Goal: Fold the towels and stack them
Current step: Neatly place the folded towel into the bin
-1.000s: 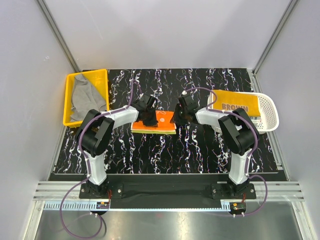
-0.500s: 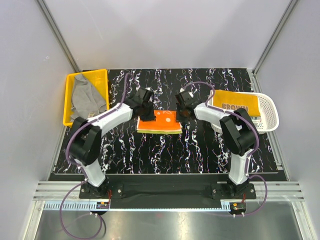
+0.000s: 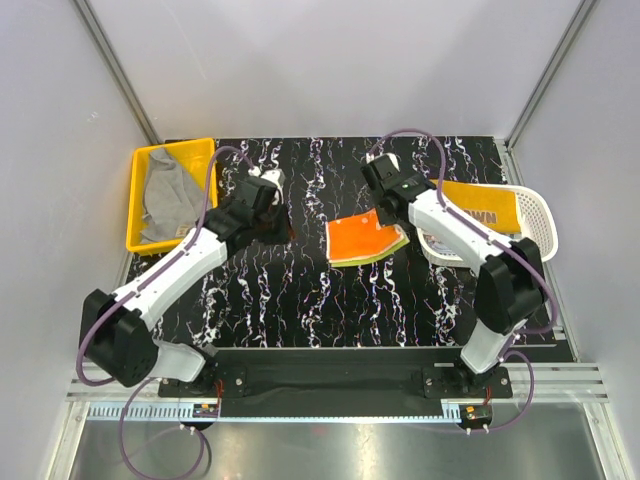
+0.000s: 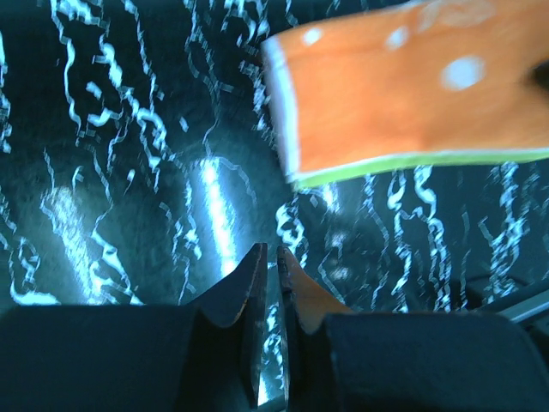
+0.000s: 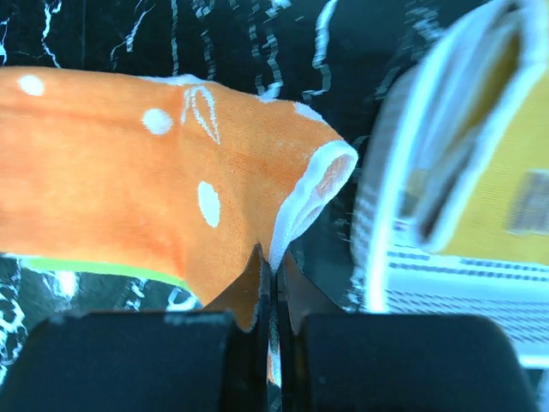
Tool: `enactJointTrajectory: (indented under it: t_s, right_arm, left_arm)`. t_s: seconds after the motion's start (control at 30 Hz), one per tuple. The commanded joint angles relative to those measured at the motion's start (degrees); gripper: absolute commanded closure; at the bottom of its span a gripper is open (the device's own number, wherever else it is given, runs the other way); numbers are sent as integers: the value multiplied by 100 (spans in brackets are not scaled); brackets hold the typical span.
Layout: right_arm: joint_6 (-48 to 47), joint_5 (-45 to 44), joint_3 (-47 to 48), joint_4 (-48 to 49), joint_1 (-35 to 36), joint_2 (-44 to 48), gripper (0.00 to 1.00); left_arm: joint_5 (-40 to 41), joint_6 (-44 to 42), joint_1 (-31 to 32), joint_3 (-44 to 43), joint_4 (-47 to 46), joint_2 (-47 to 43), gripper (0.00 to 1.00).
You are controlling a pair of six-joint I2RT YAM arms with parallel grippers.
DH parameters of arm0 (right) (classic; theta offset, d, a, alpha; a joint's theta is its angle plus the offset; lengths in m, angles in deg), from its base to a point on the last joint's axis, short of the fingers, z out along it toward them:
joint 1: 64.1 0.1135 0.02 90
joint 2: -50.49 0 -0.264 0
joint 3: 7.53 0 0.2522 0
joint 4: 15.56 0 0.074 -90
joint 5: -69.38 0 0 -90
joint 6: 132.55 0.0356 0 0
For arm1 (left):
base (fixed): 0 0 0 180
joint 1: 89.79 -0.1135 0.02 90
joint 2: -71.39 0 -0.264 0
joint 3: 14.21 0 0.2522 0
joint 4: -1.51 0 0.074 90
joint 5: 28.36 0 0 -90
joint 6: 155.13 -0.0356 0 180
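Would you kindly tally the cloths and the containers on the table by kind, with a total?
Orange cloth towel with white dots and green edge: 1
Grey cloth towel: 1
Yellow cloth towel with brown lettering: 1
Yellow plastic bin: 1
White slotted plastic basket: 1
Total: 5

The right fingers (image 5: 273, 283) dragged the orange towel (image 3: 366, 240) rightward; the left arm (image 3: 200, 255) withdrew.
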Motion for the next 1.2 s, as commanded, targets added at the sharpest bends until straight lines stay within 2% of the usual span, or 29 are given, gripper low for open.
enactJointTrajectory:
  t_s: [0.0, 0.33, 0.47, 0.8, 1.17]
  right_arm:
    - [-507, -564, 580, -614, 33, 523, 100]
    - [-868, -1346, 2215, -1800, -28, 190, 100]
    - [-903, -1347, 2741, -2081, -46, 172, 100]
    - [-1123, -1610, 3393, -2363, -116, 172, 100]
    - [-1202, -1304, 3798, -2443, -783, 339, 100]
  left_arm:
    - [-83, -260, 22, 249, 86, -352, 86]
    - [-286, -392, 22, 373, 121, -757, 86]
    - [-338, -409, 13, 390, 121, -748, 86]
    - [-452, -409, 22, 417, 86, -739, 86]
    - [-531, -418, 22, 408, 95, -669, 85]
